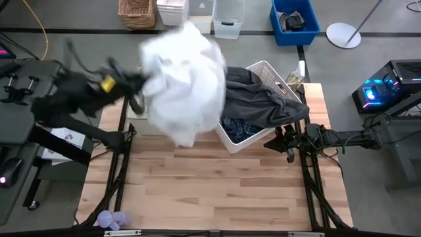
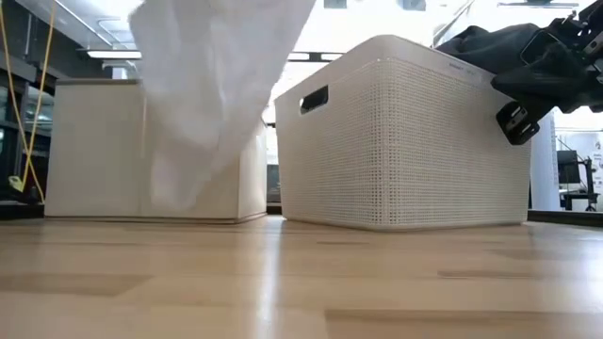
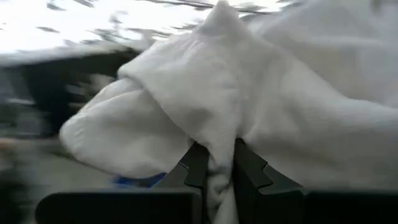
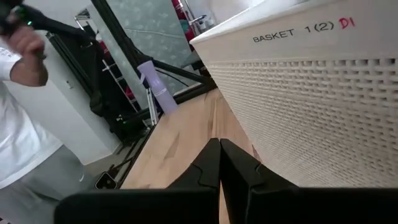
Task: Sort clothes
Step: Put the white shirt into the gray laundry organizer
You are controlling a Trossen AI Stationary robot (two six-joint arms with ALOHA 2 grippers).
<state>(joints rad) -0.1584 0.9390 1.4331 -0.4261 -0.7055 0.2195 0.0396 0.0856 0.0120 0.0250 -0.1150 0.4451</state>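
My left gripper [image 3: 217, 167] is shut on a white garment [image 1: 184, 82] and holds it high over the table's far left. The garment hangs down in the low view [image 2: 203, 104], in front of the beige bin [image 2: 94, 151]. The white basket [image 1: 266, 68] stands at the far right with a dark grey garment [image 1: 263, 99] draped over its rim and a blue plaid one [image 1: 243, 128] under it. My right gripper [image 4: 219, 155] is shut and empty, beside the basket's wall [image 4: 311, 93], near the table's right edge [image 1: 287, 141]. My left gripper pinches a bunched fold of the white garment [image 3: 219, 146] between its two fingers [image 3: 194, 167]. Several layers are gathered there. The garment is lifted clear and billows past the fingers; its lower end [image 2: 174, 198] hangs slack just above the table.
The near half of the wooden table [image 1: 217, 191] is bare. A purple object [image 1: 108, 219] lies at the near left corner. A person in white [image 4: 18, 130] stands at the table's near side. Bins and a blue crate [image 1: 294, 20] stand on the floor behind the table.
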